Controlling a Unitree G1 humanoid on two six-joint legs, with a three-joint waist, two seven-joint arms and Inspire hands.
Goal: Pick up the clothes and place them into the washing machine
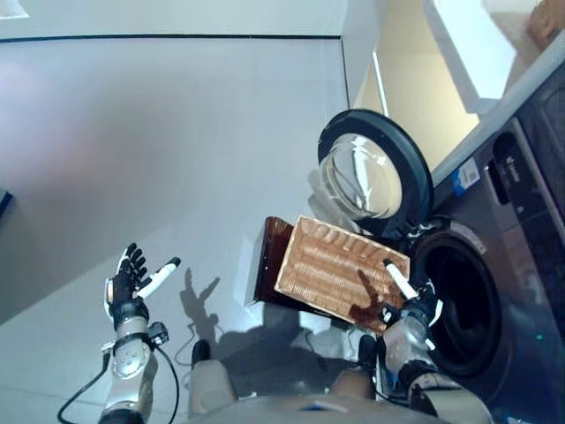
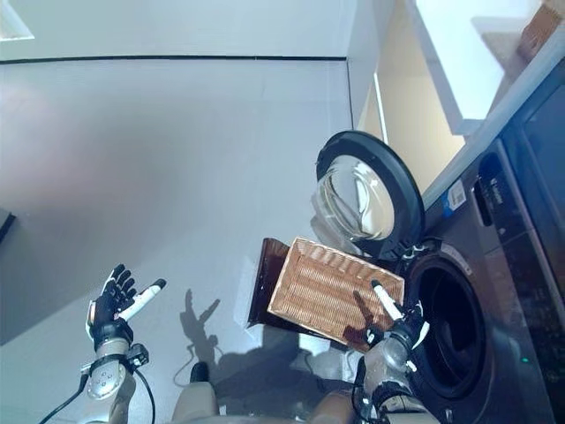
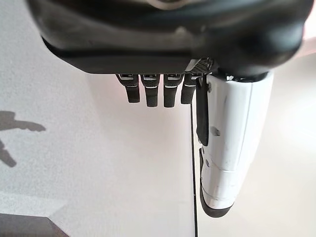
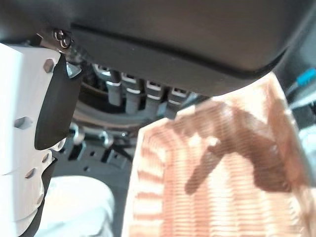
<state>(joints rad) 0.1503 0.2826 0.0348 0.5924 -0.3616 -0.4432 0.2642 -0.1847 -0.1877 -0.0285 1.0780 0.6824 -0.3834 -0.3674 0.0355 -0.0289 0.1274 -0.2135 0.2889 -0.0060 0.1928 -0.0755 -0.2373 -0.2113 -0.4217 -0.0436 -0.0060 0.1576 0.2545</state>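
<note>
The shallow wicker basket (image 1: 340,269) rests on the low dark brown box (image 1: 269,261) beside the washing machine (image 1: 503,265). Its woven bottom is bare, with my hand's shadow on it. My right hand (image 1: 410,305) is open at the basket's near corner, just in front of the dark drum opening (image 1: 459,305). In the right wrist view the fingers (image 4: 143,91) are straight and hold nothing above the basket (image 4: 212,197). My left hand (image 1: 132,278) is open and empty, raised over the floor far to the left; it also shows in the left wrist view (image 3: 232,133). The drum's inside is too dark to read.
The round glass door (image 1: 375,172) stands swung open behind the basket. A pale crumpled thing (image 2: 328,362) lies low under the basket's near edge; I cannot tell what it is. The grey floor (image 1: 132,132) spreads wide to the left.
</note>
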